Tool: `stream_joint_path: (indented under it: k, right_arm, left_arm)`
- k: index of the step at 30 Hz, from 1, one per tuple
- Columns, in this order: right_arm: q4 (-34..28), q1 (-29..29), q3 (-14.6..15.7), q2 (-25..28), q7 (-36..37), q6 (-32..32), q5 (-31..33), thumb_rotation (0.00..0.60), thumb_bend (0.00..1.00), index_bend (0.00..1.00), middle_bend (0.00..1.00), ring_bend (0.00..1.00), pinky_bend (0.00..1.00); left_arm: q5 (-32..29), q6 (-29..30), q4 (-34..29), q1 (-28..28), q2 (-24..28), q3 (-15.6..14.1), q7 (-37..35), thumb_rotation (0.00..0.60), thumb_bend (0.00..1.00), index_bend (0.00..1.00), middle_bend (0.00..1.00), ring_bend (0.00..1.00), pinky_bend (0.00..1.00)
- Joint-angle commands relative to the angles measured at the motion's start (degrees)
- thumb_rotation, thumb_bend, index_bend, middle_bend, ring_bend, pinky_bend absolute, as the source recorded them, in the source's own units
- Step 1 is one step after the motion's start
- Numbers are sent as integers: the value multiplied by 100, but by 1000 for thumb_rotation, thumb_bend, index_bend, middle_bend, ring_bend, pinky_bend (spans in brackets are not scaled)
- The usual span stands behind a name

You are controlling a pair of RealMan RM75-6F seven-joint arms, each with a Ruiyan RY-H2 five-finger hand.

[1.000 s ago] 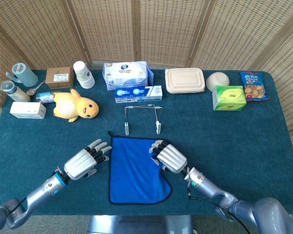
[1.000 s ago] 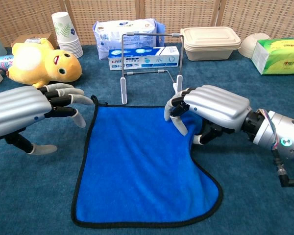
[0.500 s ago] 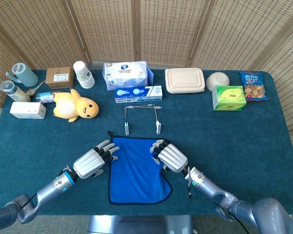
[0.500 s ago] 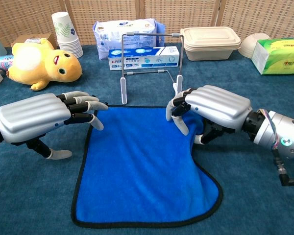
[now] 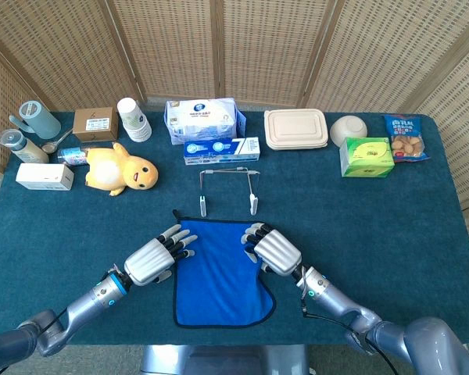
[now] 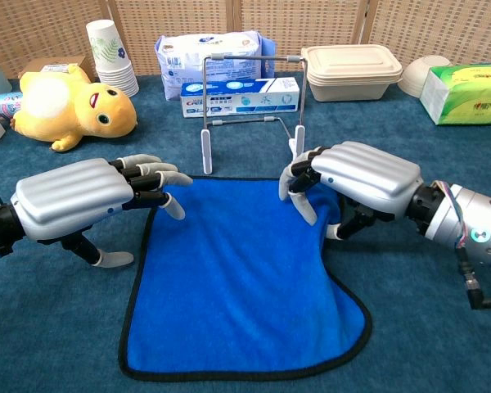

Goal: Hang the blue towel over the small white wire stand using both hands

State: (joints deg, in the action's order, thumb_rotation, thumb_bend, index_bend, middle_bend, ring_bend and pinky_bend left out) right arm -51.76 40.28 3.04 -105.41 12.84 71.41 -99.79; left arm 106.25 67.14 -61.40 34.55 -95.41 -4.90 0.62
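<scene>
The blue towel (image 6: 237, 282) lies flat on the desk (image 5: 391, 226), near the middle, its far edge just short of the feet of the small white wire stand (image 6: 250, 106), which stands upright just beyond it. Nothing hangs on the stand yet, so the step in hand looks like taking hold of the towel's two far corners.

The right hand (image 6: 356, 184) sits on the far right corner of the towel, its fingers (image 6: 299, 176) curled down onto the cloth; the cloth seems bunched under the palm, but a true grip cannot be told from either view. The left hand (image 6: 86, 201) hovers at the far left corner, its fingers (image 6: 159, 176) spread and reaching over the black hem, holding nothing.

The next move, as I judge it, calls for the left hand to come down and pinch the left corner, matching the right. Then both hands must lift together, keep the far edge level and taut, carry it over the top bar of the stand and lower it on the far side. The stand looks light, so a drag of cloth against it could tip it
</scene>
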Motion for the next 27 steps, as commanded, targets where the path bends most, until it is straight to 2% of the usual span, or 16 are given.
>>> stream_joint_path:
  k: [1,27]
  right_arm:
    - [-3,0,-1,2,0,0,0,600,361,674,375,266,263]
    - [-65,-24,-30,46,-4,-5,43,600,361,672,375,265,268]
  left_arm:
    - [-24,2,21,16,-28,-5,10,600,359,260,81,6,39]
    - [-313,96,132,126,-356,-11,-43,600,357,278,101,14,40]
